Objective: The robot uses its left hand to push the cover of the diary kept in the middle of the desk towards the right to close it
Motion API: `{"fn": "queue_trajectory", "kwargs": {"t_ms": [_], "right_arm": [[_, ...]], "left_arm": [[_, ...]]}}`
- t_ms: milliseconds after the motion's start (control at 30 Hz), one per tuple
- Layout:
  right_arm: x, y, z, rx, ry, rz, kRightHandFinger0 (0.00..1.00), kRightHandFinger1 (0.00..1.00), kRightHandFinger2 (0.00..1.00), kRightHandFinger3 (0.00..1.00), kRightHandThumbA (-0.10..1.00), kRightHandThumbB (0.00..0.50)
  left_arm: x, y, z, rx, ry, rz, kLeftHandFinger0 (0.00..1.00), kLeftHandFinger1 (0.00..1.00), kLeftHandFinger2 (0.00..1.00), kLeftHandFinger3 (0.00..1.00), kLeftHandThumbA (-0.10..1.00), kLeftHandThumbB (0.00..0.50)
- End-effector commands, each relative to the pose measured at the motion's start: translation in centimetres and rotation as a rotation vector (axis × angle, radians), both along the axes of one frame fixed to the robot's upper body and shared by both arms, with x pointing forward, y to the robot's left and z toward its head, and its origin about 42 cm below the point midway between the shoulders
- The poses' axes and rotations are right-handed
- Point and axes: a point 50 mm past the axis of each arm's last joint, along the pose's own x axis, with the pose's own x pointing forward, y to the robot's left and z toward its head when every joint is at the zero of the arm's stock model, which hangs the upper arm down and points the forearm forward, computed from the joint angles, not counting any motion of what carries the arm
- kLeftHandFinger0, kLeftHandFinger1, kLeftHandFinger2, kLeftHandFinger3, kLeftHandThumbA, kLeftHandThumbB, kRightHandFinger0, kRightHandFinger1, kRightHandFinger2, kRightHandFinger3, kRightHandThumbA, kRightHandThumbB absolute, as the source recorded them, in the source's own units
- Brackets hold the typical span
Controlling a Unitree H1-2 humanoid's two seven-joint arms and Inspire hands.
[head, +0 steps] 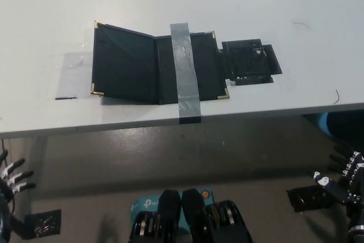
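Diary (156, 66) lies open (taped down) on desk (284, 4).

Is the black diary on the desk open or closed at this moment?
Open. The diary lies spread on the desk, both covers showing; its left cover is slightly raised, and grey tape holds the right half.

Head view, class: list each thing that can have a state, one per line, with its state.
diary: open, flat on desk, right half taped down.
grey tape: stuck across diary, over desk edge.
left hand: open, below desk edge.
right hand: below desk edge, grip unclear.
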Motion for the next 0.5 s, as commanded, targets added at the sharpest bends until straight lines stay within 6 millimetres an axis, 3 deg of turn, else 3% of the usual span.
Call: {"fn": "queue_trajectory", "kwargs": {"t_ms": [0,33,67,167,267,333,467], "right_arm": [[1.0,-0.2,1.7,-0.011,-0.096,-0.010,0.59,0.72,0.79,0.85,1.00,0.478],[1.0,-0.3,1.6,-0.003,-0.098,-0.011,0.59,0.72,0.79,0.85,1.00,0.486],[1.0,-0.3,1.6,-0.009,-0.095,-0.011,0.59,0.72,0.80,0.86,1.00,0.486],[0.9,-0.4,1.7,-0.005,-0.092,-0.017,0.60,0.72,0.80,0.85,1.00,0.482],[0.9,-0.4,1.7,-0.010,-0.086,-0.015,0.60,0.73,0.80,0.86,1.00,0.463],[0.9,-0.4,1.7,-0.010,-0.083,-0.012,0.60,0.73,0.81,0.87,1.00,0.446],[0.8,-0.4,1.6,0.004,-0.075,-0.015,0.58,0.72,0.80,0.87,1.00,0.446]], "left_arm": [[-0.1,-1.2,3.2,0.004,-0.077,-0.052,0.60,0.70,0.83,0.98,1.00,0.272],[0.3,-1.8,5.3,-0.016,-0.129,-0.082,0.65,0.75,0.87,1.00,1.00,0.245],[0.5,-2.3,7.0,-0.020,-0.175,-0.100,0.67,0.77,0.90,1.00,1.00,0.253],[0.9,-3.0,8.9,-0.015,-0.221,-0.114,0.68,0.78,0.90,1.00,1.00,0.254],[2.4,-4.8,14.9,-0.036,-0.380,-0.202,0.73,0.80,0.89,1.00,1.00,0.148],[3.1,-5.6,16.6,-0.092,-0.428,-0.251,0.77,0.84,0.92,1.00,1.00,0.115],[4.4,-7.6,19.9,-0.180,-0.524,-0.327,0.85,0.91,1.00,1.00,1.00,0.110]]}}
